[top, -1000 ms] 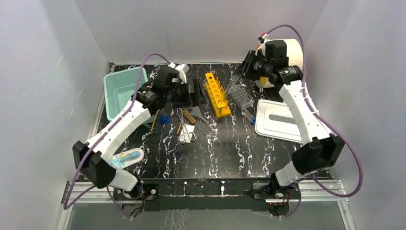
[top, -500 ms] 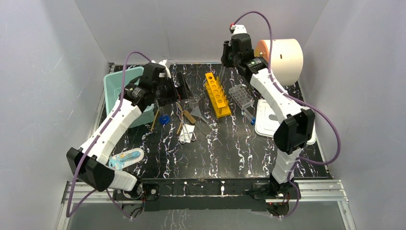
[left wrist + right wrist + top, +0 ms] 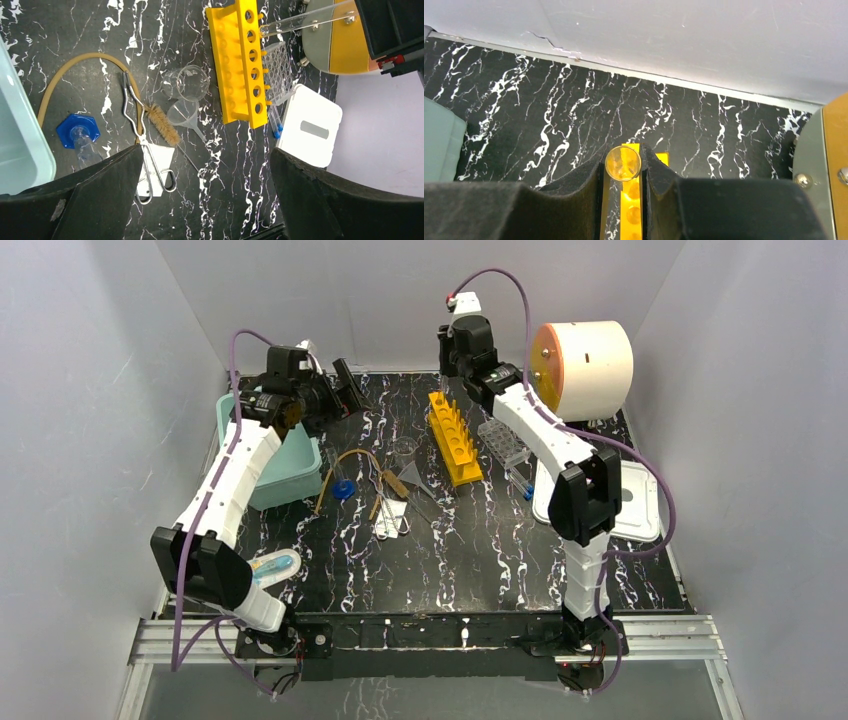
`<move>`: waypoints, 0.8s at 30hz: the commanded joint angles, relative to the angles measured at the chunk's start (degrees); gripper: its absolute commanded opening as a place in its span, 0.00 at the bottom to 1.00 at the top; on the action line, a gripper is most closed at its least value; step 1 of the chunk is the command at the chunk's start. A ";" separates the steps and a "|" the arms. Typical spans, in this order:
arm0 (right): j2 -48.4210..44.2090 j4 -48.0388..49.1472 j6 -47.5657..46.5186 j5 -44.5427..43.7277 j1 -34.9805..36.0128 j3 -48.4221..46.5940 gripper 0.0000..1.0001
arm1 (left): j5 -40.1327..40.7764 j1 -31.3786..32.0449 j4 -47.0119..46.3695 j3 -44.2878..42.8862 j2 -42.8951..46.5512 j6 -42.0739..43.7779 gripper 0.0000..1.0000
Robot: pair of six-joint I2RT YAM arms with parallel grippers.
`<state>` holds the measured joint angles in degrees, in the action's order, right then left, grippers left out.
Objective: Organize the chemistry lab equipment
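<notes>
My right gripper (image 3: 462, 368) is shut on a clear test tube (image 3: 623, 161) and holds it upright over the far end of the yellow rack (image 3: 455, 437), which also shows in the right wrist view (image 3: 634, 200). The left wrist view shows the tube (image 3: 305, 17) tilted above the rack (image 3: 240, 60). My left gripper (image 3: 345, 388) is open and empty, raised at the back left. Below it lie the glass beaker (image 3: 192, 82), the funnel (image 3: 182, 112), the amber tube (image 3: 75, 75), a brush (image 3: 162, 125) and metal tongs (image 3: 135, 110).
A teal bin (image 3: 265, 430) stands at the back left. A large cream cylinder (image 3: 585, 355) stands at the back right with a white lid (image 3: 600, 495) in front of it. A clear cylinder with a blue base stands near the bin, and a packet (image 3: 265, 568) lies at the front left.
My right arm swung left from the clear rack to over the yellow rack's far end, carrying the tube. My left gripper drew back and left, away from the beaker.
</notes>
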<state>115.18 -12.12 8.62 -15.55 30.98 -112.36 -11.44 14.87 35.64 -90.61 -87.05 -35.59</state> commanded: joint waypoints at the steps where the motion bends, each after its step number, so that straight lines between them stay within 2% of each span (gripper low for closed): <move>1: 2.02 7.72 -2.56 -1.67 1.30 -5.12 0.29 | -4.77 -2.02 -1.71 -0.04 0.03 0.37 0.98; 15: 4.93 7.93 -4.29 -6.10 1.77 -5.75 0.29 | -8.94 -5.02 -1.46 1.85 -0.55 1.05 0.98; 24: 6.79 9.53 -5.37 -5.37 1.80 -5.32 0.29 | -9.29 -5.47 -1.45 2.01 -0.72 1.05 0.98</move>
<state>120.66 -7.09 4.25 -19.81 32.84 -114.91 -18.72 9.89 33.87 -87.90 -87.90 -35.11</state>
